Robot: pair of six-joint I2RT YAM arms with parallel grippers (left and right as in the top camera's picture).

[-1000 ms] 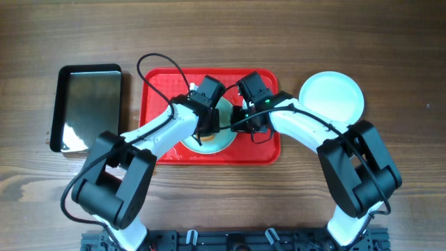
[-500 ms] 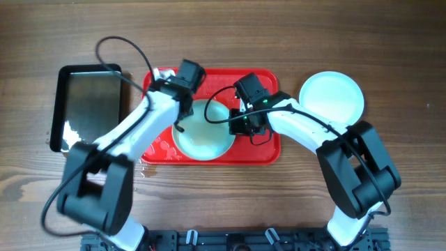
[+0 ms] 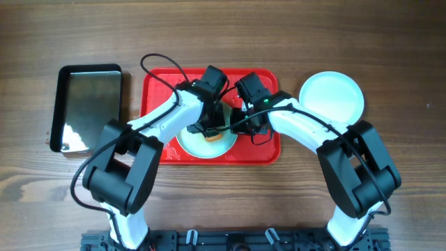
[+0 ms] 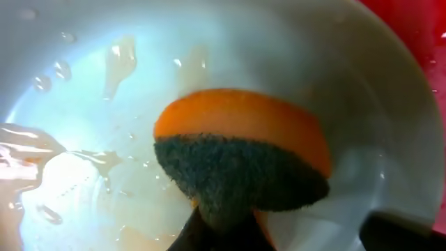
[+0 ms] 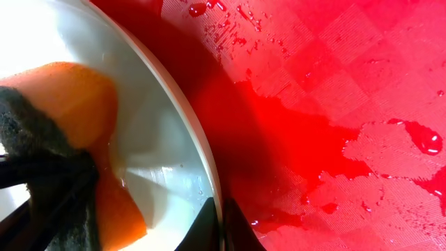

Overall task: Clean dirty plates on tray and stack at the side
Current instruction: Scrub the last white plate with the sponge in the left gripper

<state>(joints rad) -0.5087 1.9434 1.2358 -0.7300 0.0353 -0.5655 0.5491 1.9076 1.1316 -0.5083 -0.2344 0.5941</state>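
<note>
A pale aqua plate [image 3: 194, 143] lies on the red tray [image 3: 155, 111]. My left gripper [image 3: 211, 124] is shut on an orange sponge with a dark scouring side [image 4: 240, 150] and presses it on the wet plate [image 4: 83, 104]. My right gripper [image 3: 240, 120] is shut on the plate's right rim [image 5: 195, 150], with the sponge [image 5: 77, 104] showing at its left. A second clean plate [image 3: 332, 97] sits on the table to the right of the tray. No third plate can be made out.
A black metal pan [image 3: 88, 108] with a shiny base stands left of the tray. Water drops lie on the tray floor [image 5: 348, 90]. Bare wooden table [image 3: 390, 56] surrounds everything.
My left gripper swung out to the tray's upper left half a second ago and has come back onto the plate's middle with the sponge. The right arm stayed put.
</note>
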